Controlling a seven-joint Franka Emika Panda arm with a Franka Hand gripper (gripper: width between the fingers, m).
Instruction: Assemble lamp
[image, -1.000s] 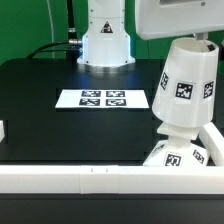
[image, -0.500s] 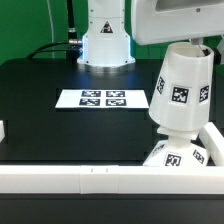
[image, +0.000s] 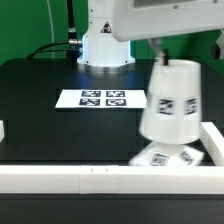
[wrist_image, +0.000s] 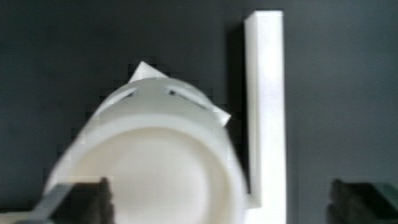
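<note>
The white tapered shade (image: 168, 100) with square tags stands upright and blurred at the exterior view's right, over the tagged lamp base (image: 170, 157). The bulb is hidden. My gripper (image: 160, 48) hangs right above the shade's top. In the wrist view the shade (wrist_image: 151, 160) fills the space near one dark finger (wrist_image: 80, 202). The other finger (wrist_image: 365, 200) stands apart from it across a dark gap. The gripper (wrist_image: 222, 198) is wide open. A pointed white corner (wrist_image: 146, 72) pokes out behind the shade.
The marker board (image: 100, 98) lies mid-table in front of the robot's pedestal (image: 105, 45). White border bars run along the front (image: 70, 178) and the right side (image: 212, 140); the side bar also shows in the wrist view (wrist_image: 263, 100).
The shade has swung from tilted at the far right to upright and further toward the exterior view's left. The gripper's white body moved left with it.
</note>
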